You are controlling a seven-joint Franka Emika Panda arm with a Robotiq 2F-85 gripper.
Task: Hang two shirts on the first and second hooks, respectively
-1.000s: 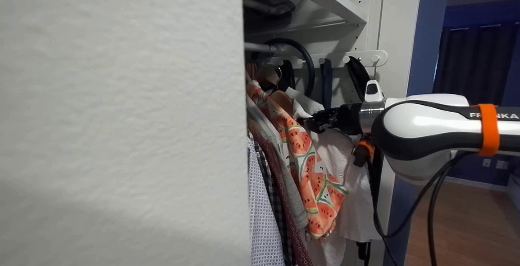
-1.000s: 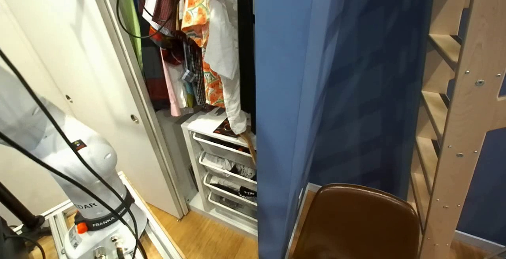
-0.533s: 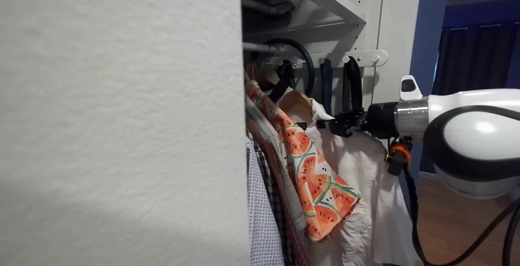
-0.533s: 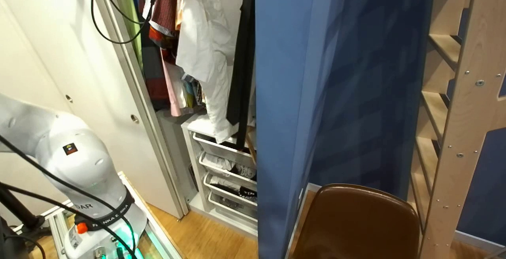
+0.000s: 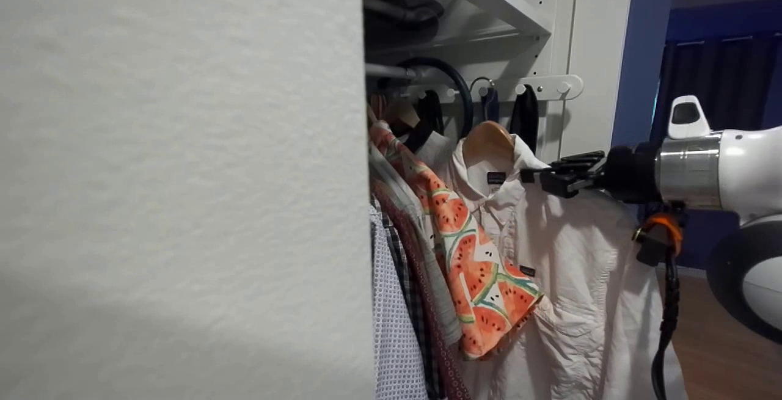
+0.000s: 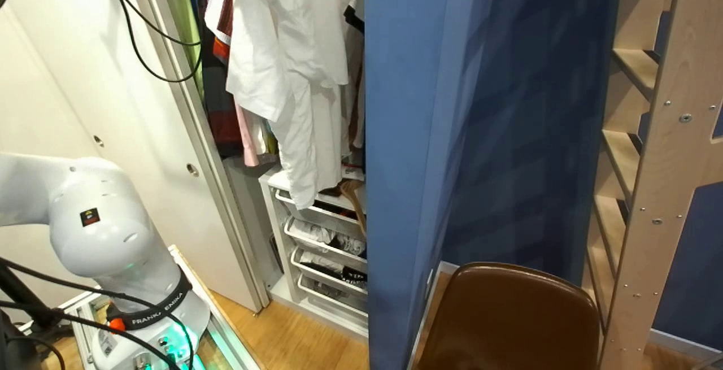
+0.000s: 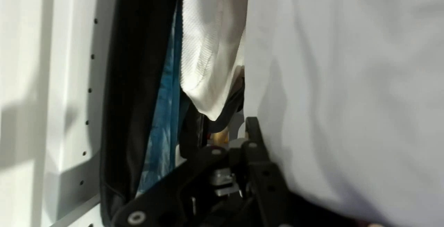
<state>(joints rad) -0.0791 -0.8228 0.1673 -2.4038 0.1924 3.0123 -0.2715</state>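
The black two-fingered gripper (image 5: 536, 174) has its fingers drawn close together at the shoulder of the plain white short-sleeved collared shirt (image 5: 571, 259), beside the collar. It seems to be pinching cloth there; whether wood is caught too cannot be told. The fabric looks light and limp, likely to swing and bunch. The brown wooden hanger (image 5: 487, 137) inside the collar should be stiff and sturdy, if smooth, and its neck would give the surer hold. The coral watermelon-print short-sleeved shirt (image 5: 476, 259) droops beside it and looks just as soft. The hanger's thin metal hook (image 5: 482, 78) shows near a row of small white round wall hooks (image 5: 520, 89); whether it is seated is unclear, as is which two are meant. Farther below, a white drawer unit (image 6: 325, 310) carries white-rimmed baskets (image 6: 333, 214): the second down holds crumpled pale cloth (image 6: 316, 233), the third black cloth with white lettering (image 6: 354, 273).
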